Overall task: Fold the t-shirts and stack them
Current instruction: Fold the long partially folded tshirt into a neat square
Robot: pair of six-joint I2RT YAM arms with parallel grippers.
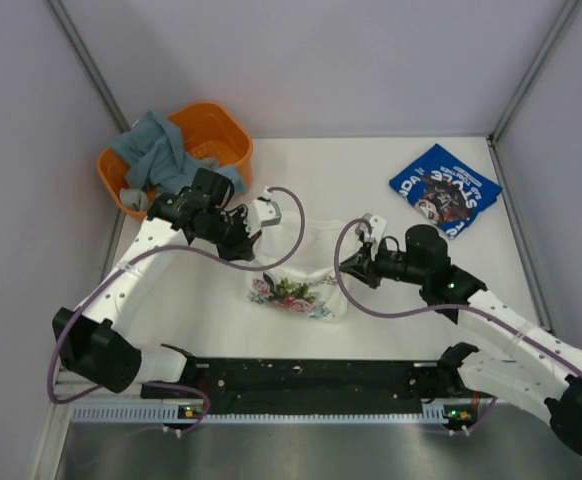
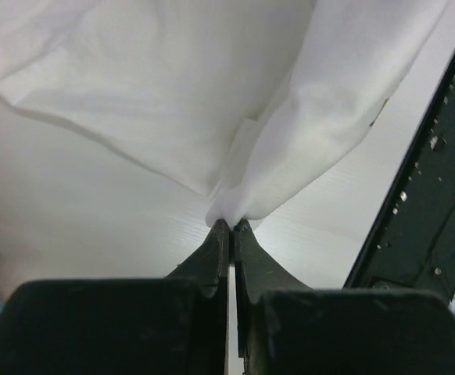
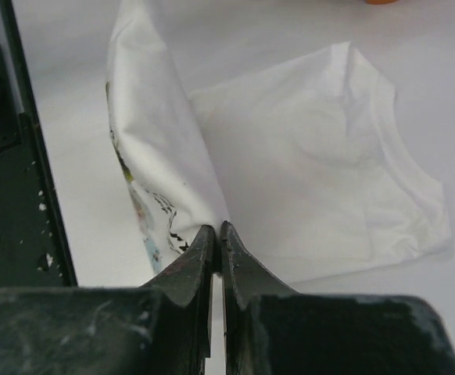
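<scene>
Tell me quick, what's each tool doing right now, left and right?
Left tool: closed, pinching a fold of the white shirt.
Right tool: closed, pinching an edge of the same white shirt.

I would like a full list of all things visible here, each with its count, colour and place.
white t-shirt: 1, white with pink-red floral print, middle of table, held up at two points
blue t-shirt: 1, royal blue with white lettering, far right of table
basket: 1, orange, far left corner
cloth: 1 bundle, grey-blue, in the basket
table: 1, white, under everything
left claw: 1, black, shut on the white t-shirt
right claw: 1, black, shut on the white t-shirt
</scene>
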